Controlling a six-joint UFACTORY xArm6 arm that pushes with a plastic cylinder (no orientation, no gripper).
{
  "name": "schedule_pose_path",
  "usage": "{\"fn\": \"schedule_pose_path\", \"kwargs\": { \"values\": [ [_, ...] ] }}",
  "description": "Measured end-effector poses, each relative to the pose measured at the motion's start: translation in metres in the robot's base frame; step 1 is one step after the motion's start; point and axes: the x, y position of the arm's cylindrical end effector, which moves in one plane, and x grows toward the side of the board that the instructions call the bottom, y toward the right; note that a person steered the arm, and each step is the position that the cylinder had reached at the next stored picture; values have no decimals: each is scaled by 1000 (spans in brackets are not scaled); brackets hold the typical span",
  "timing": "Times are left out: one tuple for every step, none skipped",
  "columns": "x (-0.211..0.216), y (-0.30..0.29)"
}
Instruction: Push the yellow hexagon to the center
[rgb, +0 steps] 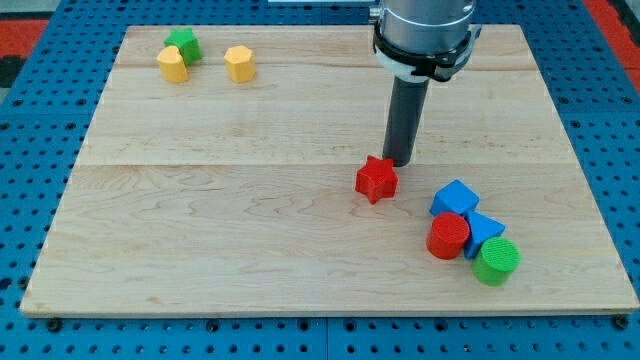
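Note:
The yellow hexagon (239, 63) lies near the view's top left on the wooden board (250, 220). My tip (399, 161) rests on the board near the middle, just above and right of a red star (376, 179), almost touching it. The tip is far to the right of and below the yellow hexagon.
A second yellow block (172, 64) and a green star (183, 44) sit together left of the hexagon. At the lower right a blue block (455, 197), a red cylinder (448, 237), another blue block (487, 228) and a green cylinder (496, 260) form a cluster.

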Motion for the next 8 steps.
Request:
{"fn": "schedule_pose_path", "kwargs": {
  "values": [
    [-5,-32],
    [42,-32],
    [61,-28],
    [52,-31],
    [7,-88],
    [-6,-177],
    [-6,-228],
    [-9,-233]
  ]
}}
